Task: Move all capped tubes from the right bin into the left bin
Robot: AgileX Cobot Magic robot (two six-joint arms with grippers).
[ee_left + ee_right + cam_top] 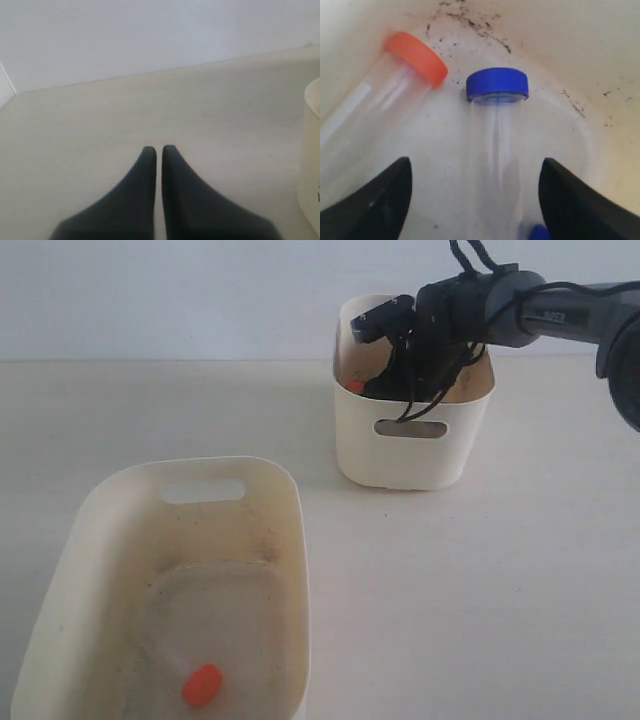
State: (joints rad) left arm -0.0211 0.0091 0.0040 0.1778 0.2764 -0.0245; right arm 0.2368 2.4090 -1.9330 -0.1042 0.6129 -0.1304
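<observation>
A pale beige flat surface (480, 570) is carrying everything. The larger-looking left bin (283, 510), cream-white rounded-rectangular plastic, is sitting at the near left of the exterior view. One oval handle slot is showing in its far end, and its floor is looking greyish and speckled. The smaller-looking right bin (370, 455), tall-sided and of the same cream-white plastic, is standing well apart from it, farther back and to the right. An oval slot is showing in its near wall.

The dark grey right arm (560, 310) is reaching in from the right edge and dipping into the right bin, with black cables looping at the rim. The black right gripper (475, 162) is standing wide inside that bin. Its two fingers (380, 200) are spread either side of a blue-capped tube (496, 115), slim clear plastic with a round dark blue screw cap. Gaps are showing on both sides, so it is gripping nothing.

The black left gripper (159, 150) is hanging over the surface with its fingers drawn together to a thin slit.

Just beside the blue-capped tube, an orange-capped tube (400, 80) of clear plastic is lying at an angle on the right bin's stained floor. A second blue cap (538, 233) is peeking in near one finger. A lone orange-capped tube (200, 683) is lying on the left bin's floor.
</observation>
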